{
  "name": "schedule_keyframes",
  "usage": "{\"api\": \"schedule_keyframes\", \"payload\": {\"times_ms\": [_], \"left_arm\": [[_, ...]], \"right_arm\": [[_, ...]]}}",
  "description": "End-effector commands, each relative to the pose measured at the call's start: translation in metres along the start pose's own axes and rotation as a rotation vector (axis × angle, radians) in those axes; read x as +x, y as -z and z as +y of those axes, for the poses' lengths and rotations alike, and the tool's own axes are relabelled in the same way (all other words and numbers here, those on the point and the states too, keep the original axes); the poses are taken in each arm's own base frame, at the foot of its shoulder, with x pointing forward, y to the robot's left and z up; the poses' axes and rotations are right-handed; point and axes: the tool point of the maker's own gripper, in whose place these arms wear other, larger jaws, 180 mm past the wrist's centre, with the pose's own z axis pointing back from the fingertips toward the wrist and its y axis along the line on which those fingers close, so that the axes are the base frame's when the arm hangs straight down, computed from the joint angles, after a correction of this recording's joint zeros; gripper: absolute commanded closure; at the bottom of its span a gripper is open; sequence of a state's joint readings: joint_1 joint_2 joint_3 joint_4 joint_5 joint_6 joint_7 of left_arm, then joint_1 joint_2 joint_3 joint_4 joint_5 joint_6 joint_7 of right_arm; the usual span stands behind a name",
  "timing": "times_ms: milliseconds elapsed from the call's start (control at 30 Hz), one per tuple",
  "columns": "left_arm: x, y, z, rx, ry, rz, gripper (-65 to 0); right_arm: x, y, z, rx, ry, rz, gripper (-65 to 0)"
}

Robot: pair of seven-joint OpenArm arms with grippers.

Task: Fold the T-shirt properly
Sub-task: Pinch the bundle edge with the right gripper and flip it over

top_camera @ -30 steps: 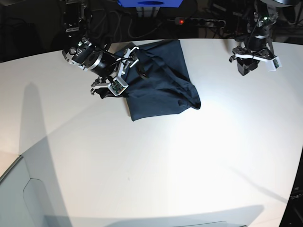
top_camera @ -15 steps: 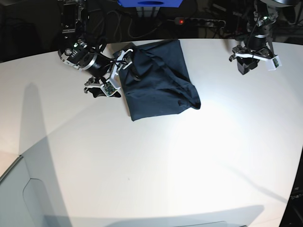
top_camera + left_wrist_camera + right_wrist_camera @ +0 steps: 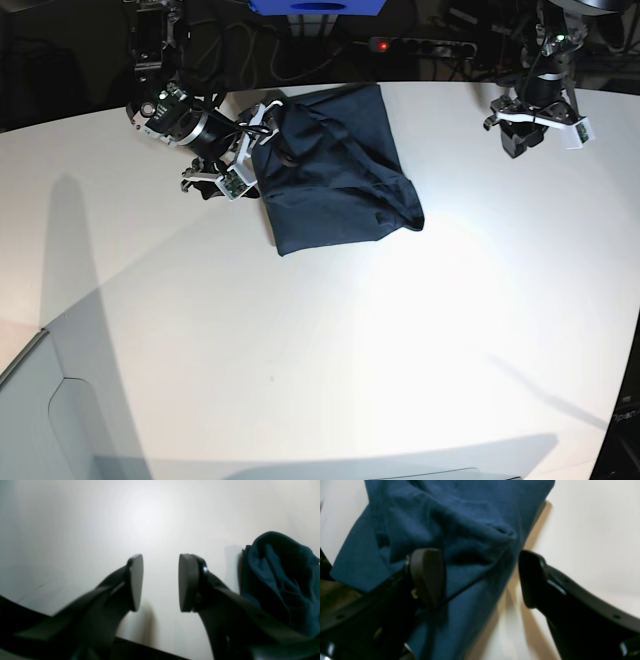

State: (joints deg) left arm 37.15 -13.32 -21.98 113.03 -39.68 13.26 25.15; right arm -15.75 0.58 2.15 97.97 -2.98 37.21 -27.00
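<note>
On white table [image 3: 330, 340], one T-shirt [image 3: 335, 170]

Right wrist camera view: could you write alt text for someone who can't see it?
Two black robot fingers stand wide apart just above a rumpled dark blue T-shirt, holding nothing. One is over the cloth, the other over the bare white table beside the shirt's edge.

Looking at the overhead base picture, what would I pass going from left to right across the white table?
Right gripper on its black arm → folded dark navy blue cotton T-shirt → bare white table → left gripper hanging on the far right.
</note>
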Motion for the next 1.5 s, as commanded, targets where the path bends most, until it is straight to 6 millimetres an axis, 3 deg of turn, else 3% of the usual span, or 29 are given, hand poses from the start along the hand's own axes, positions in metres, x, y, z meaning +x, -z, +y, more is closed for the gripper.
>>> {"api": "schedule_keyframes", "payload": {"times_ms": [0, 367, 800, 933, 1100, 1467], "left_arm": [[0.009, -0.003, -0.002, -0.009, 0.010, -0.033, -22.9], [0.009, -0.003, -0.003, -0.010, 0.008, -0.034, -22.9], [0.010, -0.002, -0.004, -0.013, 0.007, -0.037, -22.9], [0.010, -0.003, -0.004, -0.012, 0.008, -0.036, -22.9], [0.010, -0.003, -0.003, -0.012, 0.008, -0.035, -22.9], [0.010, -0.003, -0.003, -0.012, 0.008, -0.035, -22.9]], "right_arm": [[0.018, 0.000, 0.006, 0.026, -0.017, -0.065, -42.5], [0.042, -0.006, 0.013, 0.029, -0.074, -0.115, -44.7], [0.044, -0.001, 0.030, 0.076, -0.085, -0.116, -43.2], [0.046, 0.001, 0.039, 0.101, -0.096, -0.121, -31.2], [0.043, 0.001, 0.057, 0.141, -0.096, -0.118, -0.1], [0.054, -0.011, 0.116, 0.266, -0.128, -0.154, -0.1]]}}
